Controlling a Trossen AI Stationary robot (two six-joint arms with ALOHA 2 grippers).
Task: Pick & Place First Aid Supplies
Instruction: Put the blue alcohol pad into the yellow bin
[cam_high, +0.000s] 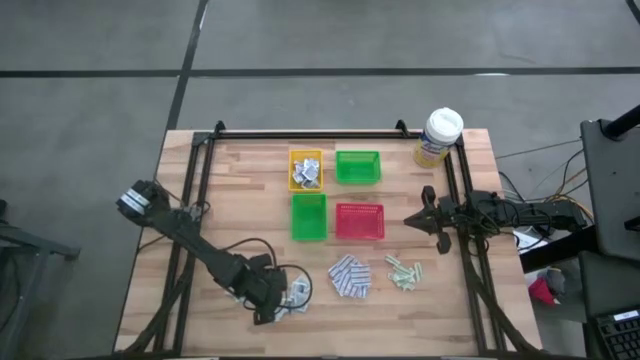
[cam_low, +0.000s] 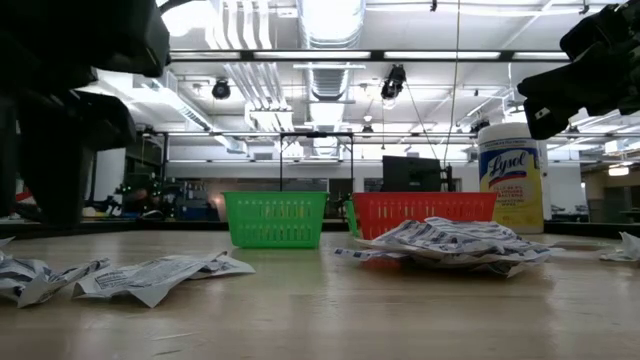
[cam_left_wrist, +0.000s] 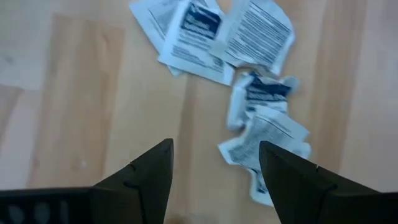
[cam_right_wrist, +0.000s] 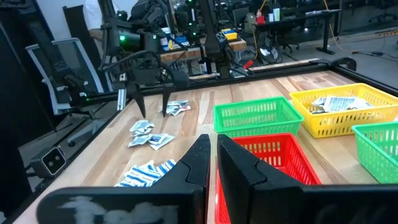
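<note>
Low, left hand (cam_left_wrist: 214, 165) spread over sachets (cam_left_wrist: 249, 74)

Robotics lab or workshop. Open ceiling with exposed ducts (cam_low: 330, 75) and strip lights (cam_low: 330, 20), concrete floor (cam_high: 100, 40), wooden surface (cam_high: 240, 200) in a black frame. Behind it: office chair (cam_right_wrist: 59, 68), desks with monitors (cam_low: 410, 172), cables (cam_high: 545, 205), another arm rig.
</note>
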